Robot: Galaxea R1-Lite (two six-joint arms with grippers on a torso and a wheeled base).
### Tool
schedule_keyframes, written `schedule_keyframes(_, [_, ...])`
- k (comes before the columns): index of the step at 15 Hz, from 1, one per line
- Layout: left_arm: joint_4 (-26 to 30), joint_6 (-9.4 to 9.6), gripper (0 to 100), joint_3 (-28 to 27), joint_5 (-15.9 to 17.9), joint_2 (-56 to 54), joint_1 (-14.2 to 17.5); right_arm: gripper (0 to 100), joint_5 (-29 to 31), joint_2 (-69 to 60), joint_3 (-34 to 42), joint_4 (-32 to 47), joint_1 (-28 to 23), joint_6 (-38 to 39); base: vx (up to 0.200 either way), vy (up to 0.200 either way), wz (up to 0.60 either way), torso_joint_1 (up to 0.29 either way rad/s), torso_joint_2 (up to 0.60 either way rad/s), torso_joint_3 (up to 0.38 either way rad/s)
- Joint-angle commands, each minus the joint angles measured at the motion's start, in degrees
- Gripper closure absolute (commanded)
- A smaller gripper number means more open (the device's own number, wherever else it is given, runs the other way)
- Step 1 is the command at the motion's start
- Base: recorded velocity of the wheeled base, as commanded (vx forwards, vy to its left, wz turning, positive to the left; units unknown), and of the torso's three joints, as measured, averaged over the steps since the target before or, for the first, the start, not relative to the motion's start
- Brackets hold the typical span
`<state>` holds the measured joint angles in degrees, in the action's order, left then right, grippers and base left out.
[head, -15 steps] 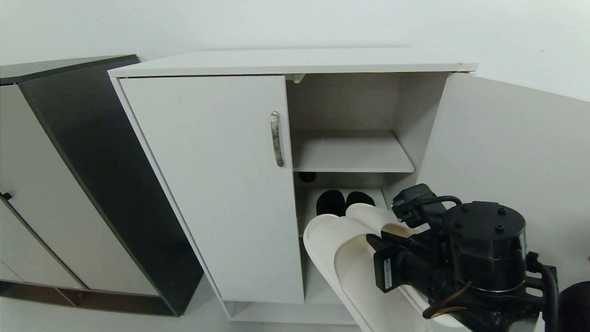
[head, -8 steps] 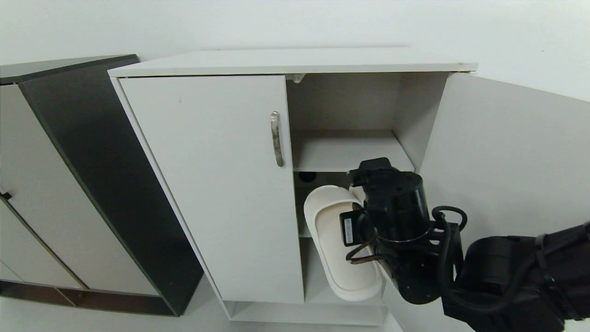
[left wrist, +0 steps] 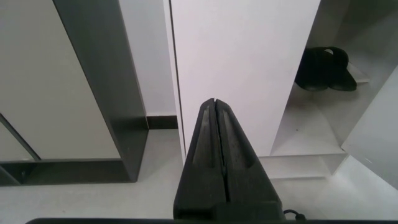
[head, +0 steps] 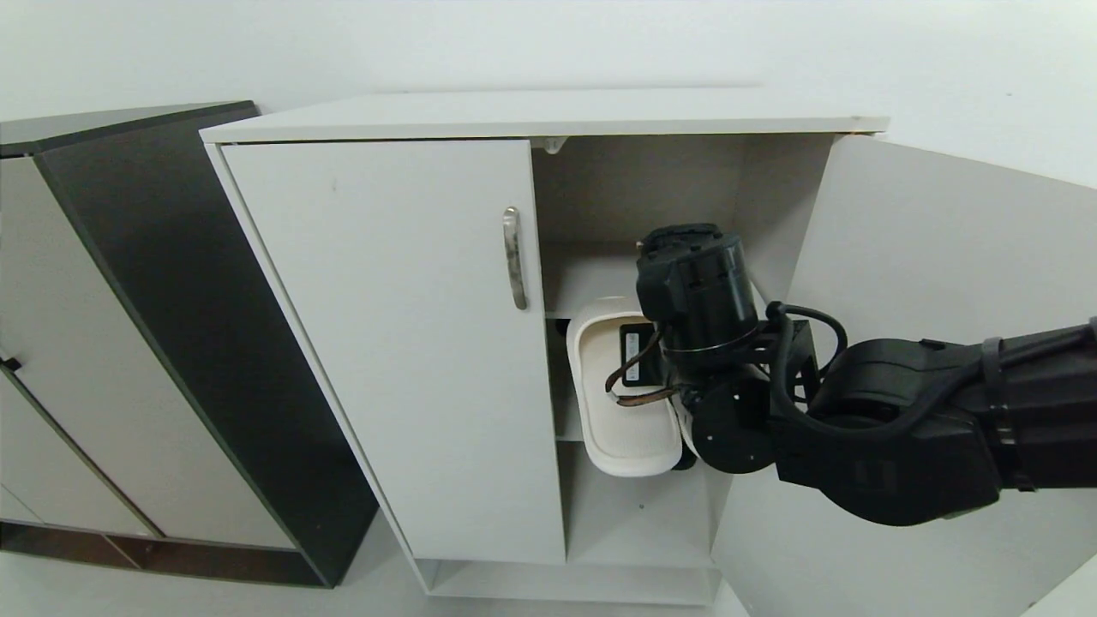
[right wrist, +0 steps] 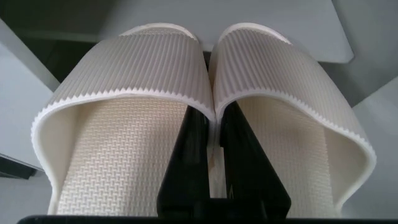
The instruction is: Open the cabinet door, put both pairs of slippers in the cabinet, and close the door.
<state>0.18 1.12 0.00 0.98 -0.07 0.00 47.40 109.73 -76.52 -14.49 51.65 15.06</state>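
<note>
**A:** What was the right claw (right wrist: 216, 123) doing?

**B:** It was clenched on the white slippers (right wrist: 146, 99). It pinched the inner edges of both straps together, with one slipper on either side of its fingers and the toes pointing away from it.

**A:** And where was that pair?

**B:** In the open half of the cabinet (head: 548, 116), footbeds towards the head camera. The toes were raised and the heels hung lower, out in front of the compartment.

**A:** Was anything in the way?

**B:** The front edge of the upper shelf (head: 591, 278) lay just ahead of the toes. The closed door (head: 386, 343), with its handle (head: 512, 257), stood close beside the claw on one flank. The open door (head: 943, 257) stood out past the arm on the other.

**A:** Was there anything inside?

**B:** The black slippers (left wrist: 326, 67) sat side by side on a shelf inside the cabinet, above the bottom compartment. I couldn't tell how near they were to the white pair.

**A:** And the left claw (left wrist: 214, 109)?

**B:** Its fingers were pressed flat together with nothing between them. It hung low, well apart from the slippers, above the floor (left wrist: 124, 193). It pointed at the foot of the closed door, with the dark cabinet (left wrist: 106, 81) off to one side.
</note>
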Motion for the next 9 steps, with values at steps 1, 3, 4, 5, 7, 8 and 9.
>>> schedule_keyframes(1, [-0.01, 0.02, 100, 0.0, -0.01, 0.07, 0.0, 100, -0.02, 0.31, -0.47, -0.1, -0.06, -0.11, 0.0, 0.0, 0.0, 0.0, 0.0, 0.0])
schedule_keyframes(3, [-0.01, 0.11, 100, 0.0, -0.01, 0.07, 0.0, 100, -0.02, 0.31, -0.47, -0.1, -0.06, -0.2, 0.0, 0.0, 0.0, 0.0, 0.0, 0.0])
schedule_keyframes(4, [-0.01, 0.11, 100, 0.0, -0.01, 0.07, 0.0, 100, -0.02, 0.31, -0.56, -0.1, -0.06, -0.2, 0.0, 0.0, 0.0, 0.0, 0.0, 0.0])
schedule_keyframes(5, [-0.01, 0.11, 100, 0.0, -0.01, 0.07, 0.0, 100, -0.02, 0.31, -0.47, -0.1, -0.06, -0.29, 0.2, 0.0, 0.0, -0.002, 0.0, 0.002])
schedule_keyframes(7, [-0.01, 0.11, 100, 0.0, -0.01, 0.07, 0.0, 100, -0.02, 0.31, -0.56, -0.1, -0.15, -0.38, 0.2, 0.0, 0.0, -0.002, 0.0, 0.007])
schedule_keyframes(8, [-0.01, 0.11, 100, 0.0, -0.01, 0.07, 0.0, 100, 0.06, 0.31, -0.56, -0.01, -0.06, -0.38, 0.2, 0.0, 0.0, -0.007, 0.0, 0.007])
schedule_keyframes(9, [-0.01, 0.11, 100, 0.0, -0.01, 0.07, 0.0, 100, 0.06, 0.22, -0.56, -0.01, -0.06, -0.47, 0.2, 0.0, 0.0, 0.007, 0.0, 0.012])
